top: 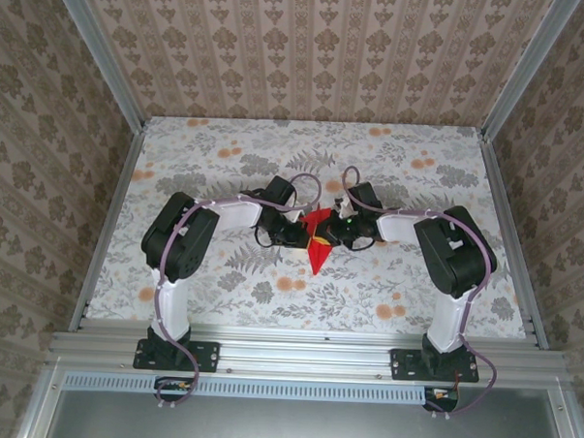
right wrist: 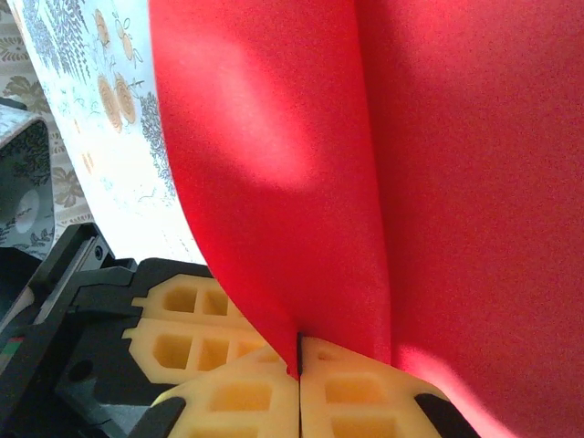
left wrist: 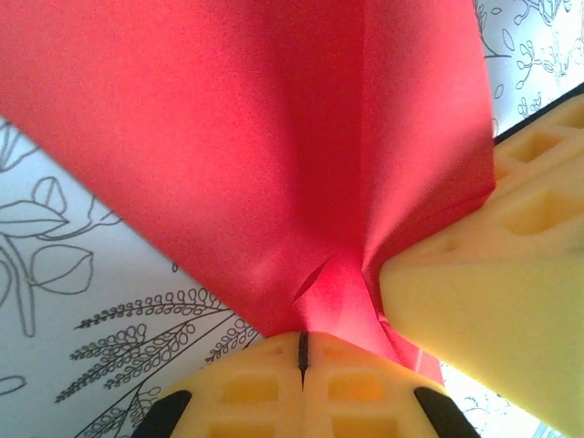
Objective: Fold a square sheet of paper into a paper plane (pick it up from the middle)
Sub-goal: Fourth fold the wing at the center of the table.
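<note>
At the middle of the tabletop [top: 227, 143], the left fingers [left wrist: 255, 392] and right fingers [right wrist: 365, 394] are each pinching the creased red paper sheet [top: 318, 251], its tip pointing toward the near edge.

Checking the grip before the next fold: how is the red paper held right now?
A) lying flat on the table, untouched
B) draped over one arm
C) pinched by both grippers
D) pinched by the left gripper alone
C: the left gripper is pinched shut on the red paper, and the right gripper is shut on it too.
</note>
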`<state>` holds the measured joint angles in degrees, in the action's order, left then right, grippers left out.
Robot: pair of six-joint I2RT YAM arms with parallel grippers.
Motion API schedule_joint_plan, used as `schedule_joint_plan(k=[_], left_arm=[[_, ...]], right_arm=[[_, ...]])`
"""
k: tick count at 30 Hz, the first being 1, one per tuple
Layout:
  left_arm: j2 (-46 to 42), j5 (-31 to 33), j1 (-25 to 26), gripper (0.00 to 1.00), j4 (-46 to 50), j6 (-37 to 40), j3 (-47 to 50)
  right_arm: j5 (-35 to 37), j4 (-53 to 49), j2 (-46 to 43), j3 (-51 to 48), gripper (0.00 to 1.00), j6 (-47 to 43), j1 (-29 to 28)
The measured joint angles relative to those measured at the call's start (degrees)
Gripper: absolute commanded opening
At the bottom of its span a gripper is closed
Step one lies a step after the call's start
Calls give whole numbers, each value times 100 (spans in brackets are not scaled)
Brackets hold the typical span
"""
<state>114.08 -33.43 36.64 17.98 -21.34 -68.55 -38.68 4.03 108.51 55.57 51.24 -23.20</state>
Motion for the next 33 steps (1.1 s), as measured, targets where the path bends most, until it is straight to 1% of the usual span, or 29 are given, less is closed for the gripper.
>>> schedule_joint_plan(k=[8,25,33], left_arm=[[0,-2,0,0,-2,0,0],[9,-85,-24,0,-24,-2,0],[20,-160,-48,0,-72,-2,28]], right_arm=[[-39,103,214,68,9,26,-33],[-83,278,391,109,9,177,-39],[-129,496,448,111,9,387,-52]])
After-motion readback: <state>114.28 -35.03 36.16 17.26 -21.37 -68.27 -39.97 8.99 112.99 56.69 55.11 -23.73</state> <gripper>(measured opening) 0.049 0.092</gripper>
